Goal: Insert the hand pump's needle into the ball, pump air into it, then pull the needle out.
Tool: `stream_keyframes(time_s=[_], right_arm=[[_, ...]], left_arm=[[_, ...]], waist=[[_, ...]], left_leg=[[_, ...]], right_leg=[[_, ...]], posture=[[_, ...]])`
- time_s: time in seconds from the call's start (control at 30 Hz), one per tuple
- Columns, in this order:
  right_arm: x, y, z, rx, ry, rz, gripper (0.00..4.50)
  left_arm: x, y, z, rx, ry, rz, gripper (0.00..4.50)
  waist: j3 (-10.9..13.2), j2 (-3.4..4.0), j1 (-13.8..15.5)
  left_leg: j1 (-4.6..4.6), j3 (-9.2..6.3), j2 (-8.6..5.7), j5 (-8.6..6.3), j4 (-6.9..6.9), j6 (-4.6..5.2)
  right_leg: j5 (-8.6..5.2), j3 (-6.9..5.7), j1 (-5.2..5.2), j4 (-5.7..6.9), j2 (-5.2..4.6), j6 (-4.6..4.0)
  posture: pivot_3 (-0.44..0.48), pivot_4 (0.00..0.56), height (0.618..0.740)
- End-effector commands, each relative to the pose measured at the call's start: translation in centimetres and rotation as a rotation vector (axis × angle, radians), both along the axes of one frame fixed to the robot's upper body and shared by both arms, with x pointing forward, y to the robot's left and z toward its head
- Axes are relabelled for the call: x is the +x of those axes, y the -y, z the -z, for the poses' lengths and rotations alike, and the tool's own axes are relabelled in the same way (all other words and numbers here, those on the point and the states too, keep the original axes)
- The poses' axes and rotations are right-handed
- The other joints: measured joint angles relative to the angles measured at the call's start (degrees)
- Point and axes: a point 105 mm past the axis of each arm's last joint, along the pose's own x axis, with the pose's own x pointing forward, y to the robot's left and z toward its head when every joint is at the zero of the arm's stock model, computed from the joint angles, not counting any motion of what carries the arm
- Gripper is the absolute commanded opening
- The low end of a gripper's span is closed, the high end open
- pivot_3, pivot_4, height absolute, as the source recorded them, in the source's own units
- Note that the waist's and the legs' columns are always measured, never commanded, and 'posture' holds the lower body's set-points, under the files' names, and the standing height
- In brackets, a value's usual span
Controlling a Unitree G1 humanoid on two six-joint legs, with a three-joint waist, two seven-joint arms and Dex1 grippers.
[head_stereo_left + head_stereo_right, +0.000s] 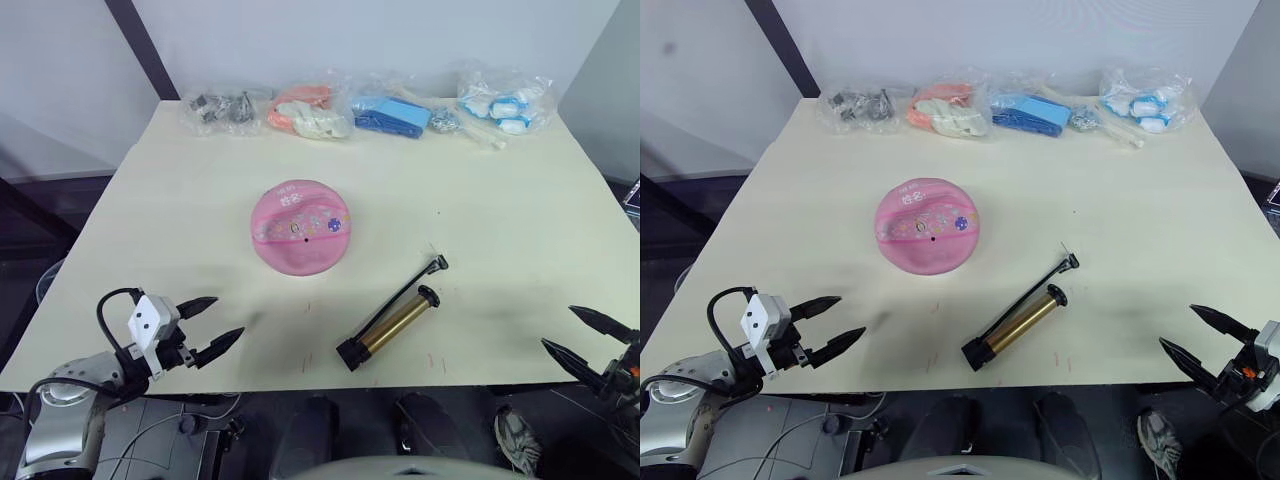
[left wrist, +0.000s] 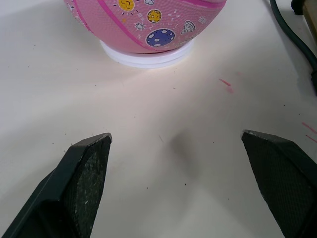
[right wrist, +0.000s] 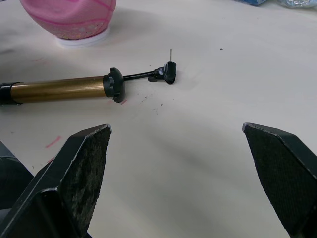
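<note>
Ball (image 1: 302, 227) sits near the middle of the table (image 1: 520, 230), on a white ring (image 2: 148, 54), and it looks saggy, so you can judge that no air is in it yet. Its black valve dot (image 1: 305, 240) faces up and a bit toward you. Pump (image 1: 390, 326) lies between the ball and the near edge, on your right side, well apart from the ball. Its short hose goes to the far end, and the needle (image 3: 171, 54) stands upright at the hose tip, touching nothing.

Your left gripper (image 1: 210, 327) hovers over the near left corner with the jaws wide open and empty. Your right gripper (image 1: 590, 340) waits at the near right edge, also open and empty. Bags (image 1: 365, 108) lie in a row at the far edge and are not in your way.

No step is begun, I think. First you must take the pump. The right gripper is nearer, so reach to the gold barrel or to the hose end, and keep the needle free. Then the left one can steady the ball, because the ring may let it roll.
</note>
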Motion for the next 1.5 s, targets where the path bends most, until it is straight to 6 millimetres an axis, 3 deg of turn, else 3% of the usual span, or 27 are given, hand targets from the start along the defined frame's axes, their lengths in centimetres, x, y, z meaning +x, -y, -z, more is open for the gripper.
stream_keyframes(time_s=[0.03, 0.3, 0.63, 1.03, 1.13, 1.5], right_arm=[[-0.1, 0.1, -0.1, -0.019, 0.022, -0.021, 4.46], [-0.1, 0.5, 0.6, -0.016, 0.033, -0.034, 4.46], [-0.6, -0.4, -0.3, 0.013, 0.063, -0.103, 4.46], [-1.1, -3.2, -2.4, 0.061, 0.099, -0.227, 4.46], [-0.9, -4.0, -2.8, 0.074, 0.113, -0.244, 4.46], [-0.7, -5.9, -4.7, 0.093, 0.163, -0.258, 4.46]], left_arm=[[0.0, -0.5, -0.7, 0.006, 0.039, -0.014, 4.50], [0.2, -0.2, -1.1, -0.016, 0.057, 0.019, 4.50], [0.1, 2.9, -2.4, -0.054, 0.078, 0.112, 4.50], [1.3, 11.9, -4.4, -0.075, 0.063, 0.267, 4.50], [1.5, 14.9, -4.7, -0.102, 0.049, 0.304, 4.50], [3.5, 20.8, -3.5, -0.016, 0.017, 0.273, 4.50]], waist=[[0.0, -0.01, 0.0], [0.0, 0.01, 0.0], [0.0, 0.02, 0.0], [0.0, 0.13, 0.1], [0.0, 0.14, 0.1], [0.0, 0.17, 0.1]], left_leg=[[0.00, 0.00, 0.00, 0.00, 0.00, 0.00], [0.01, 0.02, 0.00, 0.00, 0.00, 0.00], [0.01, 0.01, 0.02, 0.00, 0.00, 0.00], [0.01, -0.02, 0.02, 0.00, 0.01, 0.00], [0.01, -0.02, 0.00, 0.00, 0.03, 0.00], [0.00, -0.08, -0.07, 0.00, 0.04, 0.00]], right_leg=[[0.00, 0.00, 0.00, 0.00, 0.00, 0.00], [0.01, -0.01, 0.02, -0.01, 0.04, 0.00], [0.01, 0.01, 0.03, -0.02, -0.15, 0.00], [0.01, -0.01, 0.06, -0.01, 0.06, 0.01], [0.02, -0.01, 0.07, -0.01, 0.09, 0.02], [0.03, 0.01, 0.10, 0.00, 0.15, 0.05]], posture=[[0.000, 0.150, 0.740], [0.000, 0.150, 0.740], [0.000, 0.150, 0.740], [0.000, 0.150, 0.740], [0.000, 0.150, 0.740], [0.000, 0.150, 0.740]])
